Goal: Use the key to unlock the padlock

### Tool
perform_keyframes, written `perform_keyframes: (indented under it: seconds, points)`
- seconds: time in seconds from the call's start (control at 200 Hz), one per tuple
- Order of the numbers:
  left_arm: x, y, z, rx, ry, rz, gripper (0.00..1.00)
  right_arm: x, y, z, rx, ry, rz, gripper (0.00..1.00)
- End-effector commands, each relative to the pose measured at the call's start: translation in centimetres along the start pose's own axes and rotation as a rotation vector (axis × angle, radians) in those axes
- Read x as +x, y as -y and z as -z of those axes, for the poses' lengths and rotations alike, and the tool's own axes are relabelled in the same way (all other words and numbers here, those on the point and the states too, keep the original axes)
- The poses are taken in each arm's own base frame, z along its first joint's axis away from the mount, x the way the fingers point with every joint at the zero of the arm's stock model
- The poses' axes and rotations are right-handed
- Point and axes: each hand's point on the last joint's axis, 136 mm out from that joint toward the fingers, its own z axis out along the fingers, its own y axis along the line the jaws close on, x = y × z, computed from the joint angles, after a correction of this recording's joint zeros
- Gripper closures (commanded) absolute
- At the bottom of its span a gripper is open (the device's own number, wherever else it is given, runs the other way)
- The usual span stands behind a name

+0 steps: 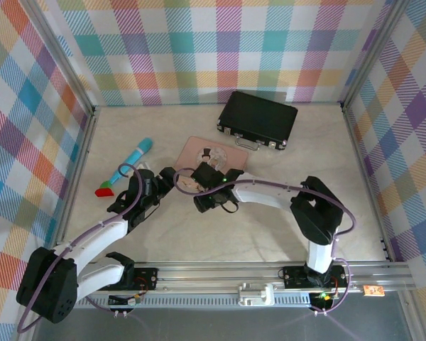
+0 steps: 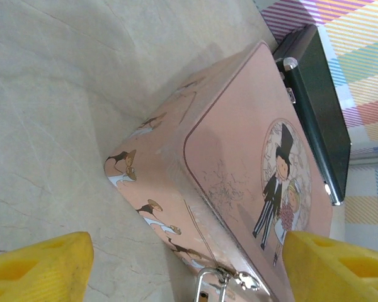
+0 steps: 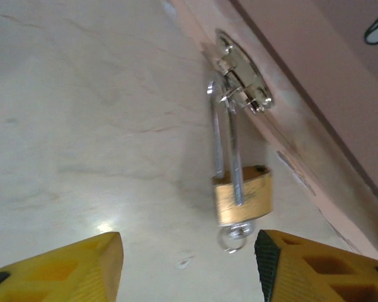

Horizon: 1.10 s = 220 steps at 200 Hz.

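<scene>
right wrist view: padlock (image 3: pixel 242 196) hangs from the tin (image 3: pixel 331 100), key (image 3: pixel 238 230) seemingly in its base. right end effector (image 3: pixel 186 264) and left end effector (image 2: pixel 186 267) are spread, empty; shackle release unclear.

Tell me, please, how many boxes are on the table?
2. A pink tin lies mid-table, its near edge under the right arm; a black case lies beyond it to the right, near the back wall. That arm could hide a smaller one.

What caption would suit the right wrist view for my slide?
Brass padlock hangs from the pink tin's hasp, a ring at its base, ahead of the right gripper's open yellow fingers.
</scene>
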Motion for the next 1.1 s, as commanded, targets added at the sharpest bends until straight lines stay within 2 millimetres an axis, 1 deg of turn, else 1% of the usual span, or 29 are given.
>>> perform_keyframes:
  seconds: [0.0, 0.065, 0.19, 0.395, 0.555, 0.705, 0.79, 0.88, 0.965, 1.095]
  points:
    - [0.4, 0.3, -0.5, 0.039, -0.019, 0.007, 0.22, -0.4, 3.2, -0.4, 0.19, -0.002, 0.102, 0.39]
    - [0.8, 0.3, -0.8, 0.044, -0.038, 0.007, 0.22, -0.1, 3.4, -1.2, 0.207, -0.019, 0.133, 0.4]
    - [1.2, 0.2, -1.1, 0.048, -0.054, 0.017, 0.22, 0.9, 2.7, -2.5, 0.159, -0.045, 0.146, 0.42]
    - [1.3, -0.1, -1.2, 0.044, -0.052, 0.024, 0.22, 1.4, 1.5, -3.3, 0.113, -0.04, 0.104, 0.45]
    - [1.3, -0.3, -1.2, 0.04, -0.051, 0.026, 0.22, 2.3, 1.8, -4.3, 0.137, -0.062, 0.043, 0.5]
    - [1.5, -0.5, -1.1, 0.039, -0.054, 0.029, 0.22, 3.0, 2.5, -4.6, 0.169, -0.066, 0.003, 0.55]
    - [1.6, -0.6, -1.1, 0.038, -0.056, 0.034, 0.22, 3.3, 2.7, -4.6, 0.177, -0.073, -0.002, 0.62]
    - [1.7, -0.7, -1.1, 0.038, -0.063, 0.039, 0.22, 3.7, 2.8, -4.5, 0.171, -0.077, -0.008, 0.72]
    - [2.1, -0.7, -1.1, 0.048, -0.081, 0.046, 0.22, 3.7, 2.4, -4.4, 0.141, -0.07, -0.006, 0.83]
    - [2.9, -0.3, -1.1, 0.094, -0.113, 0.033, 0.23, 3.0, 1.2, -3.8, 0.059, -0.054, 0.027, 0.88]
